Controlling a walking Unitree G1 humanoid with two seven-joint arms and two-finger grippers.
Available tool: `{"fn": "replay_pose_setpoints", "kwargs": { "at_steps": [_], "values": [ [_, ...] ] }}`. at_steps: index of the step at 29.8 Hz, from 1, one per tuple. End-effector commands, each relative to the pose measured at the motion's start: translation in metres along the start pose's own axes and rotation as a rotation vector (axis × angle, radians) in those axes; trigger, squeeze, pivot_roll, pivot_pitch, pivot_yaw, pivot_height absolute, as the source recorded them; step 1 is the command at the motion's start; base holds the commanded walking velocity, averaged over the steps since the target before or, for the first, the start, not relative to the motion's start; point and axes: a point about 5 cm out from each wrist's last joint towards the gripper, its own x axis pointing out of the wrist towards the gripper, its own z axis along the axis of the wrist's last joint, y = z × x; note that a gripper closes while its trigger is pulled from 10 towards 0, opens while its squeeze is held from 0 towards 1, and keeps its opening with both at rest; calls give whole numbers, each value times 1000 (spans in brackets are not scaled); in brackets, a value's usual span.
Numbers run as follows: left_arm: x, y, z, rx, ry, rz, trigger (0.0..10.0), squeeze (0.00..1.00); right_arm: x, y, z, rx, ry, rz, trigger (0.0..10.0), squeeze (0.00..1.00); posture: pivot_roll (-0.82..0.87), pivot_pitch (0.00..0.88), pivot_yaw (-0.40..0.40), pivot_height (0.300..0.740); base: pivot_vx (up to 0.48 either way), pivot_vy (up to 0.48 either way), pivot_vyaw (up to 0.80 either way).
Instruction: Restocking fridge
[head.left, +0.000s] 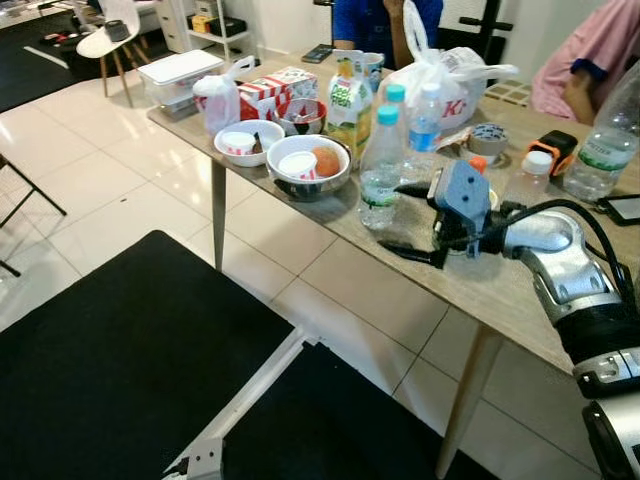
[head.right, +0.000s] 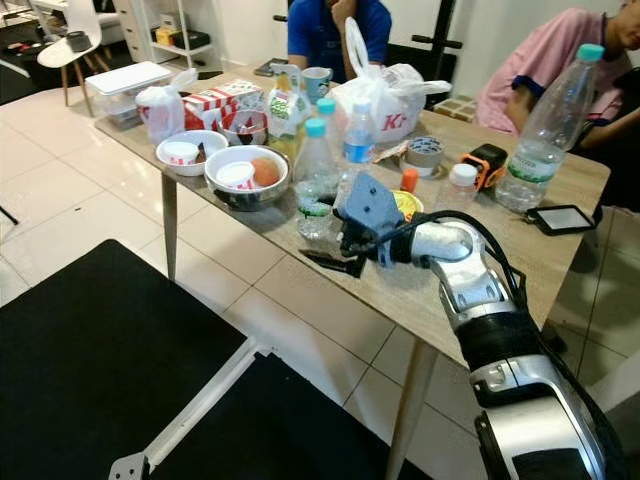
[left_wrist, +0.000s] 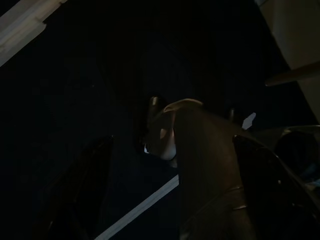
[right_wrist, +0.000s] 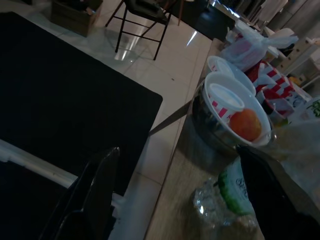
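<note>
Two black fingers of the right gripper (head.left: 405, 218) stand spread apart, the jaws released and holding nothing, reaching in from the right at the near edge of the desk (head.left: 470, 285). Just to their left stands the water bottle (head.left: 380, 170) with a teal cap and a green label, upright and, as far as I can tell, not yet touched; in the right wrist view its crinkled lower body sits between the two fingers. A second water bottle (head.left: 424, 118) stands just behind it, and a bowl (head.left: 309, 165) holding a small cup and an orange thing lies close on its left. To take the near bottle well, the gripper should likely slide level until the fingers straddle the label, then close gently, since thin plastic will dent and the bottle may tip toward the bowl. The left gripper hangs idle in a dark view over black flooring; whether its jaws are open I cannot tell.
</note>
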Motion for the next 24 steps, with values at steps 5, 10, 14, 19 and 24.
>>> {"fn": "replay_pose_setpoints", "kwargs": {
  "at_steps": [5,10,14,19,24],
  "values": [
    [-1,-2,-7,2,22,-3,10000,0,18,-14,-8,8,132,-134,10000,0,-31,0,13,740,0,0,0],
    [-2,-2,-13,-6,31,-2,10000,0,18,-25,-6,-23,191,-185,10000,0,-25,0,7,740,0,0,0],
    [-3,-1,-18,-12,39,0,10000,0,15,-34,0,-39,207,-207,10000,0,-19,0,5,740,0,0,0],
    [-4,0,-20,-19,42,4,10000,0,7,-45,6,-73,221,-207,10000,0,-14,0,2,740,0,0,0],
    [-4,0,-18,-22,38,5,10000,0,-1,-48,-3,-81,330,-163,10000,0,-19,0,0,740,0,0,0]
  ]
}}
